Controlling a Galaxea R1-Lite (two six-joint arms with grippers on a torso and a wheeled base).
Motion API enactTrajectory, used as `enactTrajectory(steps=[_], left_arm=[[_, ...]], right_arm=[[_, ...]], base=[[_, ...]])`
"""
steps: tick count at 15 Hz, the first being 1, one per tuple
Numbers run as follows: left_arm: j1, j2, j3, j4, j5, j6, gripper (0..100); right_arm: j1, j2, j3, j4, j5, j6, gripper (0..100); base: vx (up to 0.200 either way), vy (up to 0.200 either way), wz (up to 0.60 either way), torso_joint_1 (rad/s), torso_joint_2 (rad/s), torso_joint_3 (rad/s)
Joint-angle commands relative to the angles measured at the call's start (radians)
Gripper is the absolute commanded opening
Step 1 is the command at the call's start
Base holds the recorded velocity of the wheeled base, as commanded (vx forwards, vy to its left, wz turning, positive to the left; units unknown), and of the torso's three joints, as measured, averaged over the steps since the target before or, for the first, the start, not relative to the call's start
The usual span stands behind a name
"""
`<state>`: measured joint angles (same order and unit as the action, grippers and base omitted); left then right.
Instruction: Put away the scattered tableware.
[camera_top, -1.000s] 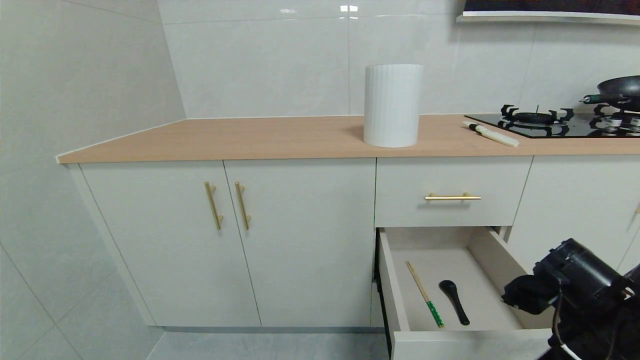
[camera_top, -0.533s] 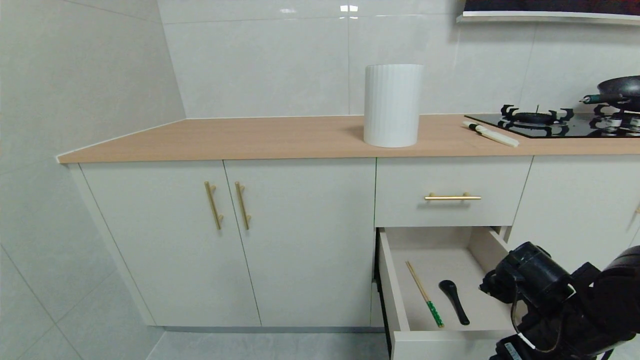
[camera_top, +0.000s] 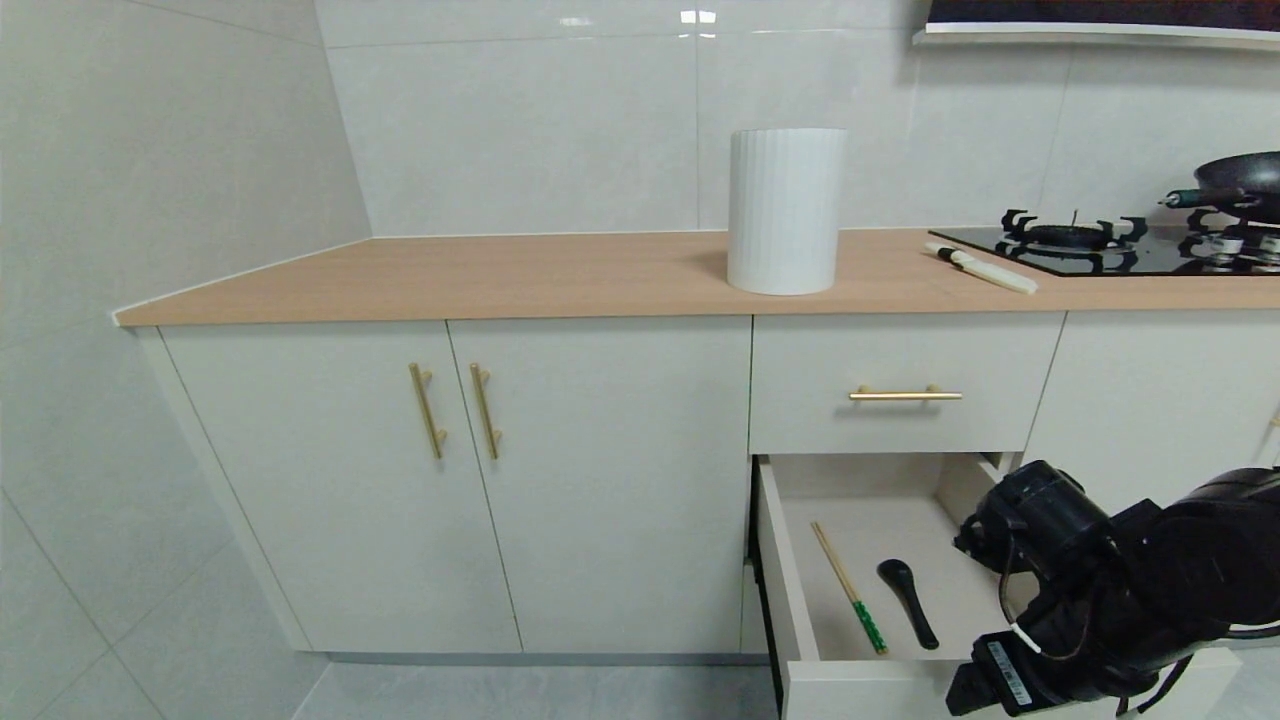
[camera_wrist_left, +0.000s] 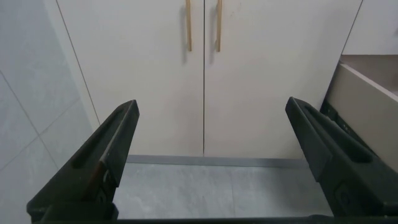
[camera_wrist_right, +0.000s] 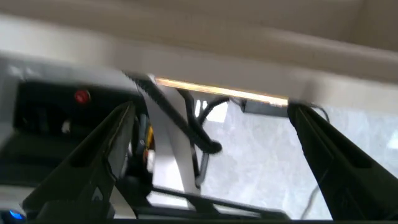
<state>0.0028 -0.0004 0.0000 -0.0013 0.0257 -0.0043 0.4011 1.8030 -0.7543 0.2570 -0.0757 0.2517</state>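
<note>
A long light-wood countertop (camera_top: 560, 275) runs across the middle of the head view. Below it stand two white cupboard doors (camera_top: 460, 480), each with one upright gold bar handle. Right of them are two drawers: one shut upper drawer (camera_top: 900, 385) with a level gold handle, and one pulled-out white lower drawer (camera_top: 790, 590) at the lower right of the frame.

One tall white ribbed cylinder container (camera_top: 785, 210) stands on the countertop at upper centre. One black gas hob (camera_top: 1110, 248) sits at the upper right edge.

The black right arm (camera_top: 1100, 590) fills the lower right corner, over the open drawer's right side. The right gripper (camera_wrist_right: 210, 109) has its fingers spread wide with nothing between them, beside a blurred gold bar. The left gripper (camera_wrist_left: 211, 106) is likewise spread wide and empty, low before the cupboard doors.

One pale cream long utensil (camera_top: 980, 268) lies on the countertop, just left of the hob.

One pair of wooden chopsticks with green ends (camera_top: 850, 590) lies on the open drawer's floor. One black spoon (camera_top: 908, 602) lies just right of them, apart from the chopsticks. Both are left of the right arm, with the spoon nearer to it.
</note>
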Motion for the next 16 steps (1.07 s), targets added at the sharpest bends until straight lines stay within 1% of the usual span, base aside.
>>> enactTrajectory(steps=[1, 3, 6, 10, 13, 16], left_arm=[[0.000, 0.000, 0.000, 0.000, 0.000, 0.000, 100], [0.000, 0.000, 0.000, 0.000, 0.000, 0.000, 100], [0.000, 0.000, 0.000, 0.000, 0.000, -0.002, 100], [0.000, 0.000, 0.000, 0.000, 0.000, 0.000, 100], [0.000, 0.000, 0.000, 0.000, 0.000, -0.002, 100], [0.000, 0.000, 0.000, 0.000, 0.000, -0.002, 100]], right_arm=[[-0.005, 0.024, -0.004, -0.016, -0.001, 0.000, 100], [-0.022, 0.055, -0.008, -0.050, -0.002, 0.000, 100], [-0.022, 0.111, -0.054, -0.107, -0.004, -0.002, 100], [-0.024, 0.223, -0.171, -0.110, -0.006, -0.002, 100], [-0.047, 0.279, -0.275, -0.110, -0.029, -0.002, 100], [-0.077, 0.368, -0.378, -0.113, -0.029, -0.003, 100]], base=[[0.000, 0.000, 0.00, 0.000, 0.00, 0.000], [0.000, 0.000, 0.00, 0.000, 0.00, 0.000], [0.000, 0.000, 0.00, 0.000, 0.00, 0.000], [0.000, 0.000, 0.00, 0.000, 0.00, 0.000], [0.000, 0.000, 0.00, 0.000, 0.00, 0.000], [0.000, 0.000, 0.00, 0.000, 0.00, 0.000]])
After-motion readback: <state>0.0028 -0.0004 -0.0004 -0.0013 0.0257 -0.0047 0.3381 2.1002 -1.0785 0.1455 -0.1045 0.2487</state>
